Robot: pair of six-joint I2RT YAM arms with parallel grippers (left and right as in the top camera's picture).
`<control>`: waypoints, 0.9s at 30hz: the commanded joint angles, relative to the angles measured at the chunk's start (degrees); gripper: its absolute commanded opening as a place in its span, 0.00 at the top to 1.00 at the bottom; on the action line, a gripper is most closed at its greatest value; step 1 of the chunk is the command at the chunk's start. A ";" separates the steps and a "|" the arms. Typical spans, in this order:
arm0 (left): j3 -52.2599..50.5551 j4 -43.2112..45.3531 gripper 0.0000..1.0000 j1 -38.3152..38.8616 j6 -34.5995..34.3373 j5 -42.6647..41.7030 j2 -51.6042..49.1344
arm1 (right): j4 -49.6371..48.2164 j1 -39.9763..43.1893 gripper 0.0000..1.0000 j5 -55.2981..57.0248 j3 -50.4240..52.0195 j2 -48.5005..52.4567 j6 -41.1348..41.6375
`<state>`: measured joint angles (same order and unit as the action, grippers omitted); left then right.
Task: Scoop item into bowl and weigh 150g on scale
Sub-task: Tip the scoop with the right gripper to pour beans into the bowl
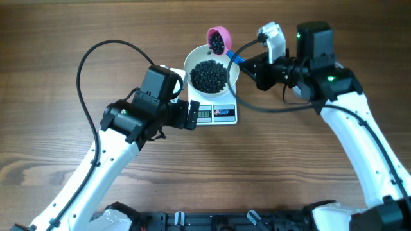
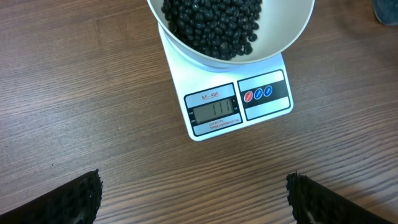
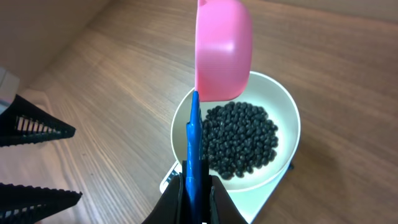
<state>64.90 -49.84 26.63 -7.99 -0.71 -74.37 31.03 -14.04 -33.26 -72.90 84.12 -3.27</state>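
Many black beans (image 1: 209,76), white bowl (image 1: 191,64)

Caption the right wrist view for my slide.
Right gripper, jaws shut on a blue handle, holds the pink plastic scoop by the round white bowl of small black beans.

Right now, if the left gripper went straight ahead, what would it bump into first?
The left gripper would probably hit the scale at its display edge first; the bowl sits beyond. Height is unclear.
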 commanded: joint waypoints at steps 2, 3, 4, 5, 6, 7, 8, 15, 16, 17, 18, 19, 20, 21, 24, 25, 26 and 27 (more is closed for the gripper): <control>-0.04 0.13 0.00 -0.11 -0.35 0.13 -0.13 | -0.35 -1.53 0.96 5.44 -1.46 -1.46 -3.80; -0.04 0.13 0.00 -0.11 -0.35 0.13 -0.13 | -0.33 -1.55 0.96 5.90 -1.46 -1.46 -4.44; -0.04 0.13 0.00 -0.11 -0.35 0.13 -0.13 | -0.33 -1.55 0.96 7.08 -1.46 -1.46 -4.50; -0.04 0.11 0.00 -0.11 -0.35 0.13 -0.13 | -0.13 -1.55 0.96 9.07 -1.46 -1.46 -4.61; -0.04 0.11 0.00 -0.11 -0.35 0.13 -0.11 | 0.22 -1.55 0.96 9.46 -1.44 -1.46 -6.29; -0.04 0.13 0.00 -0.11 -0.35 0.13 -0.13 | 0.42 -1.55 0.96 9.49 -1.44 -1.44 -7.15; -0.04 0.11 0.00 -0.11 -0.35 0.13 -0.11 | 0.57 -1.55 0.96 9.49 -1.44 -1.40 -7.30; -0.04 0.13 0.00 -0.11 -0.35 0.13 -0.13 | 2.89 -1.55 0.96 9.51 -1.44 0.09 -12.00; -0.04 0.13 0.00 -0.11 -0.35 0.13 -0.13 | 2.86 -1.55 0.96 9.51 -1.44 0.28 -12.41; -0.04 0.13 0.00 -0.11 -0.35 0.13 -0.13 | 2.89 -1.55 0.95 9.51 -1.44 0.55 -12.37; -0.04 0.13 0.00 -0.11 -0.35 0.13 -0.13 | 2.89 -1.55 0.96 9.53 -1.44 0.61 -12.41; -0.04 0.11 0.00 -0.11 -0.35 0.13 -0.13 | 2.86 -1.55 0.95 9.55 -1.44 0.68 -13.03; -0.04 0.13 0.00 -0.11 -0.35 0.13 -0.11 | 2.75 -1.55 0.96 10.14 -1.44 0.68 -13.29; -0.04 0.13 0.00 -0.11 -0.35 0.13 -0.11 | 2.47 -1.55 0.96 11.30 -1.44 0.68 -13.29; -0.04 0.13 0.00 -0.11 -0.35 0.13 -0.13 | 2.86 -2.86 0.96 15.93 -1.44 0.70 -16.74; -0.04 0.13 0.00 -0.11 -0.35 0.13 -0.13 | 2.67 -3.78 0.96 17.62 -1.44 0.70 -17.77; -0.04 0.13 0.00 -0.11 -0.35 0.13 -0.13 | 2.14 -5.16 0.96 18.08 -1.44 0.70 -17.73; -0.04 0.13 0.00 -0.11 -0.35 0.13 -0.13 | 1.97 -5.92 0.96 18.10 -1.44 0.70 -17.73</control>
<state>64.90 -49.87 26.63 -7.99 -0.71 -74.37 33.82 -17.52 -18.20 -73.01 84.20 -18.79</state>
